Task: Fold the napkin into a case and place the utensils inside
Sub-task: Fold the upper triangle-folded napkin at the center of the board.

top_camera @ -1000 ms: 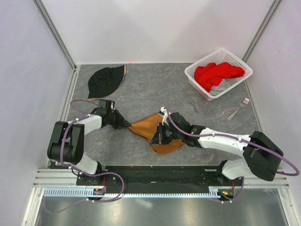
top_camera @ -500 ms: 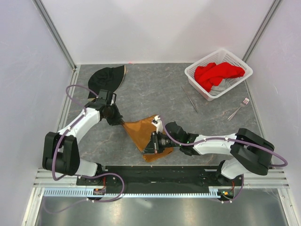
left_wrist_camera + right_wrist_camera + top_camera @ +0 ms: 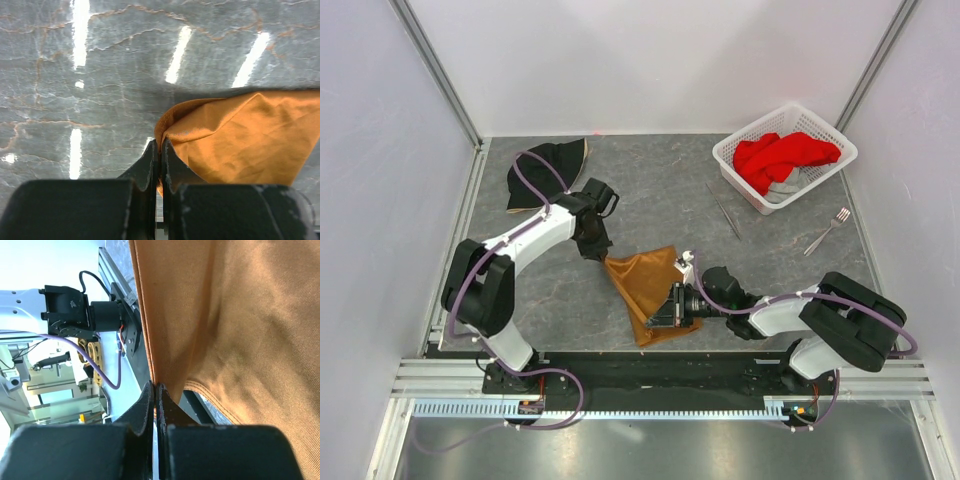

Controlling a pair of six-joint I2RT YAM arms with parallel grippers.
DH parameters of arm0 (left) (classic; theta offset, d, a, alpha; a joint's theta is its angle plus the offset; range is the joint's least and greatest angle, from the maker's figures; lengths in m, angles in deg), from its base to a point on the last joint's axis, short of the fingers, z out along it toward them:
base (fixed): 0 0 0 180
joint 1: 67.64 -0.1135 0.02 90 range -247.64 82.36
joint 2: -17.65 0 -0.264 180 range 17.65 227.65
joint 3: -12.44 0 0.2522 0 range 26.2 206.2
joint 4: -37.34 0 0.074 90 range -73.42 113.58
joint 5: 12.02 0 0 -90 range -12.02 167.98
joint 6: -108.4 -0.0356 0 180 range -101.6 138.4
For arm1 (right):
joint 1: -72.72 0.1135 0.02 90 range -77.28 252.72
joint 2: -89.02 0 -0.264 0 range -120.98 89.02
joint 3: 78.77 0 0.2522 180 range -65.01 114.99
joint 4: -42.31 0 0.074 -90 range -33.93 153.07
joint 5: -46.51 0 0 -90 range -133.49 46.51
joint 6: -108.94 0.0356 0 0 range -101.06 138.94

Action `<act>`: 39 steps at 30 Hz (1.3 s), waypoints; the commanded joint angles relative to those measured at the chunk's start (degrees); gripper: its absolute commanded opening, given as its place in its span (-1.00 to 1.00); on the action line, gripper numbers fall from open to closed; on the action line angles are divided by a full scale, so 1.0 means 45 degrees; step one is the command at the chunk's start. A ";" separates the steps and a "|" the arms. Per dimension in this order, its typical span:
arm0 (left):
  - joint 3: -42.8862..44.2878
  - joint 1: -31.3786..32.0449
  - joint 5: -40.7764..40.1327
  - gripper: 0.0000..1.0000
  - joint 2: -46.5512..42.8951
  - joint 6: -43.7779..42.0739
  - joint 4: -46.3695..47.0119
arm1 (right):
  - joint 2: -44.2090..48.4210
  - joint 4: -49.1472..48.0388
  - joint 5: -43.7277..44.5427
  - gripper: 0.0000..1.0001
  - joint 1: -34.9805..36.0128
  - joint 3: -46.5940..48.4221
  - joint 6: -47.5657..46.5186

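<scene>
Two arms hold the orange-brown napkin (image 3: pixel 645 288) between them near the front edge of the grey table (image 3: pixel 660 190). The left gripper (image 3: pixel 604 256) pinches its upper-left corner and the right gripper (image 3: pixel 672 306) its lower edge, each pair of fingers pressed together on cloth (clear in the wrist views, hard to make out from overhead). The fork (image 3: pixel 828 231) and knife-like piece (image 3: pixel 724 211) lie well apart from the napkin, beside the white basket (image 3: pixel 827 128) holding a red cloth (image 3: pixel 785 152). The left arm's cable crosses the black hat (image 3: pixel 545 165).
</scene>
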 commanded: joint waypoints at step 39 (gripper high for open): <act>0.2768 0.2251 -0.2075 -0.96 0.1765 0.4283 0.0564 | -0.0075 0.7518 -0.1054 0.13 -0.3506 0.4185 -0.4801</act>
